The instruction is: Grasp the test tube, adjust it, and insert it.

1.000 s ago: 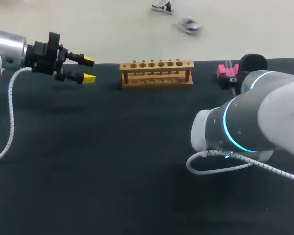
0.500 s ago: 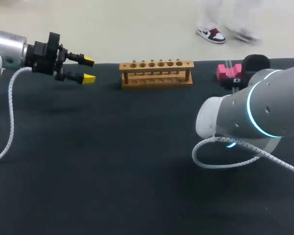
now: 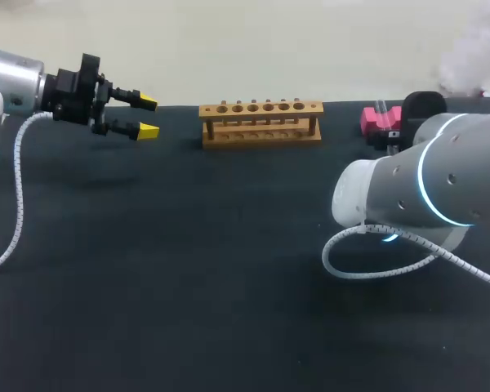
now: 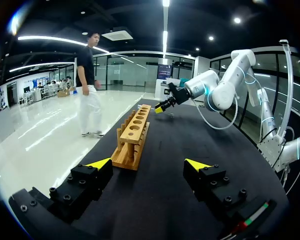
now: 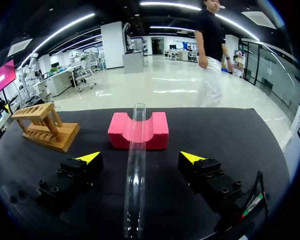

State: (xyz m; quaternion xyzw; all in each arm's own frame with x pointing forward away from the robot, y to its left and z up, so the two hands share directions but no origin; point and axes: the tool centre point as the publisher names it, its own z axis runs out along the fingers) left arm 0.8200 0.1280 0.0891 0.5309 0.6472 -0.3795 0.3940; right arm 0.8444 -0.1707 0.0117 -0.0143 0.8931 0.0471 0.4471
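Note:
A clear glass test tube [image 5: 135, 170] lies with its far end in the groove of a pink block [image 5: 155, 132]. It runs back between the fingers of my right gripper [image 5: 140, 158], which stands open with neither yellow tip touching the glass. In the head view the right arm [image 3: 429, 196] hides most of that gripper, and the pink block [image 3: 376, 120] and the tube show beside it. The wooden rack [image 3: 261, 122] with a row of holes stands at the table's far middle. My left gripper [image 3: 144, 117] hovers open and empty at the far left, with the rack [image 4: 134, 137] ahead of its fingers.
The black table [image 3: 212, 269] stretches wide between the arms and toward the near edge. A white cable [image 3: 376, 261] loops under the right arm. In the left wrist view my right gripper [image 4: 162, 106] shows beyond the rack's far end.
The right arm has swung a little to the right and is still moving by the pink block. The left arm has kept still.

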